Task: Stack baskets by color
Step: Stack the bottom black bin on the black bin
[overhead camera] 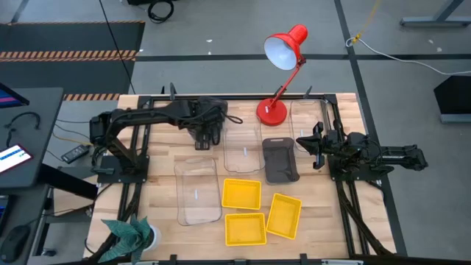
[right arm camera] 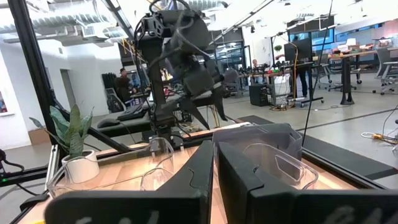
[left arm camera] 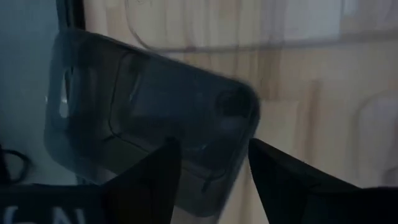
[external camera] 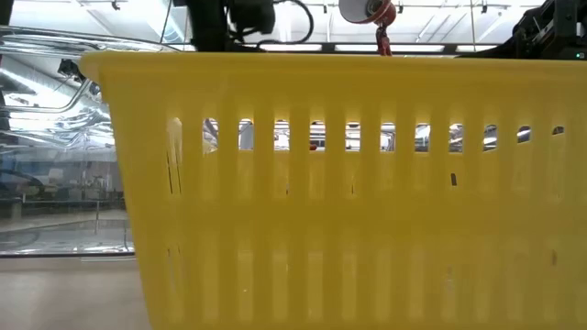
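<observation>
A pale wood-plank surface (overhead camera: 147,221) framed by dark rails is seen from above, spread with shallow rectangular plastic baskets with rounded corners. Three bright yellow baskets (overhead camera: 242,193) are clustered at the near middle of the surface, lying singly and close together; in the low view the slotted wall of one yellow basket (external camera: 348,183) fills almost the whole picture. A clear see-through basket (overhead camera: 197,190) is laid left of the yellow group, another clear basket (overhead camera: 242,149) sits beyond it near the centre, and a further clear one (overhead camera: 307,118) is seen at the far right by the lamp. A dark grey basket is placed just right of centre, smooth and matte.

The left gripper (overhead camera: 207,137) is held over the far left-centre of the surface, its dark fingers (left arm camera: 155,180) partly open, with the corner of a smoky translucent grey basket (left arm camera: 149,112) seen between and beyond them; nothing is clamped. The right gripper (overhead camera: 318,146) is parked at the right edge, its fingers (right arm camera: 199,168) drawn nearly together and empty.

A glossy red desk lamp (overhead camera: 283,51) stands on a round base at the far edge. A potted plant (overhead camera: 129,235) sits at the near left corner. No legible writing is shown.
</observation>
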`<action>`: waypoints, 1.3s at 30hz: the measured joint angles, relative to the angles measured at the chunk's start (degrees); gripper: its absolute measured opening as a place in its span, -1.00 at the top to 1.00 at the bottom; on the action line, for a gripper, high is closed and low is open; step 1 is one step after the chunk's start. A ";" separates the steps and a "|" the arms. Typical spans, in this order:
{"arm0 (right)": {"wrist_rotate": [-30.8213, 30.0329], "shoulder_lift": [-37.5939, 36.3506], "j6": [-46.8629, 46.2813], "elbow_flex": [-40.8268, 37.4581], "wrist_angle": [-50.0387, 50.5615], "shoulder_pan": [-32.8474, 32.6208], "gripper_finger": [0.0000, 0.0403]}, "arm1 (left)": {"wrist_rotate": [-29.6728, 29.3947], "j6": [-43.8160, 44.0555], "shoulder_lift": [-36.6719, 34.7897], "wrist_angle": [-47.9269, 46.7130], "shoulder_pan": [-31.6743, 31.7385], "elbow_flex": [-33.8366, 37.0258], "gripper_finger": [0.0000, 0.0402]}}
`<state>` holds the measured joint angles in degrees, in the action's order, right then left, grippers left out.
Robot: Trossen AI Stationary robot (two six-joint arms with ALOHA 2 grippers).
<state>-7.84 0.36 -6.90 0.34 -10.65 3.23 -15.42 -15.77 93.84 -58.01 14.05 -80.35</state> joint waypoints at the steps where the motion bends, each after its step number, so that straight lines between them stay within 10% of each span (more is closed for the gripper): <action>1: 0.00 0.00 0.00 0.00 0.01 -0.01 0.86 | -0.03 1.71 0.00 -0.55 -0.32 -0.25 0.07; 23: -6.53 0.15 -2.67 0.00 -12.61 0.22 0.86 | 5.76 6.28 -0.04 30.49 -15.55 -2.78 0.29; 39: -6.89 10.75 -11.35 8.33 6.73 0.26 0.92 | 5.01 15.64 12.99 50.54 -19.16 -7.73 0.33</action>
<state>-14.73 11.11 -18.25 8.67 -3.91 3.50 -10.41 -0.13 106.83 -7.48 -5.12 -88.08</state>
